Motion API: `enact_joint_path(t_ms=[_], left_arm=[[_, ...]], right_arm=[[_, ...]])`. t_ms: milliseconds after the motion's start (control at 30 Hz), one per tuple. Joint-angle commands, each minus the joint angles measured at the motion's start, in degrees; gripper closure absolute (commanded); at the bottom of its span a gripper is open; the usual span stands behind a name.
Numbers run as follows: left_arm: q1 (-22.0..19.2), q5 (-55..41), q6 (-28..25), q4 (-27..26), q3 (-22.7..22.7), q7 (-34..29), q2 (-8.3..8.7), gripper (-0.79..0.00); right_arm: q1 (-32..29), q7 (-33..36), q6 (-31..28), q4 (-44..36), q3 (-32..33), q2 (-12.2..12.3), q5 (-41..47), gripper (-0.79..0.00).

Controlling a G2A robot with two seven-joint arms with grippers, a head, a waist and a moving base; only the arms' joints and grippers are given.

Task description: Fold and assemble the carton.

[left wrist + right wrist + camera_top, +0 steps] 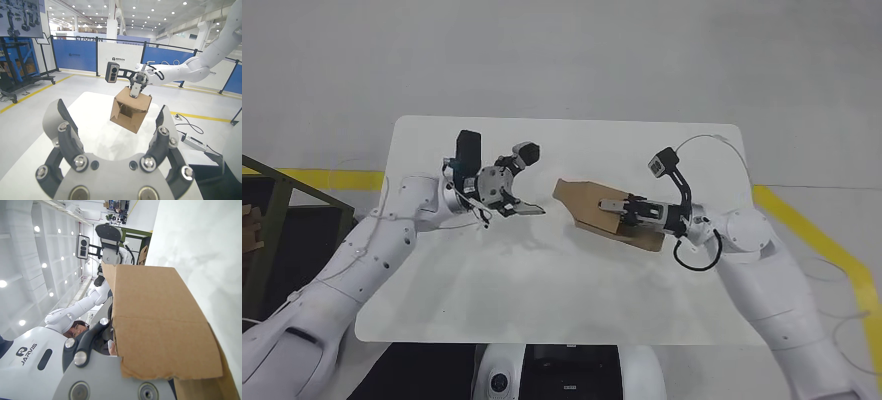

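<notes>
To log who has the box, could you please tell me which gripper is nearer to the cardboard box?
Right. The right gripper is clamped on the box, holding it; the left gripper is open and apart from it, facing its open end.

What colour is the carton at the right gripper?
Plain brown; the carton shows best in the left wrist view.

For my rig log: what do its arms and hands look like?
Left arm and right arm: glossy white shells. Left hand: grey metal base, black links, silver screws, pale fingers with black ribbed pads; right hand shows the same base and links. Black cable at right wrist.
</notes>
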Motion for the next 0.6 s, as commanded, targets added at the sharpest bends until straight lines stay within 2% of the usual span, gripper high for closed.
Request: enact_joint_path(t_ms=[0,200,400,567], left_arm=[[0.7,0.4,0.9,-1.5,-0.9,-1.3,0.15,-0.785],[1.2,-3.1,2.2,-3.7,-1.8,-7.8,-0.17,-0.785],[1.2,-8.3,3.4,-3.3,-2.8,-12.7,-0.64,-0.785],[0.6,-12.3,5.6,-2.6,-2.9,-19.2,-1.16,-0.785]], right_arm=[[0.1,-0.6,0.4,-0.2,-0.4,-0.1,-0.7,0.0],[0.3,-1.2,0.8,-0.7,-1.1,-0.2,-2.0,0.0],[0.0,-1.4,1.1,-1.3,-1.2,-0.2,-2.9,0.0],[-0.2,-1.2,1.0,-2.2,-1.4,-0.1,-3.5,0.0]])
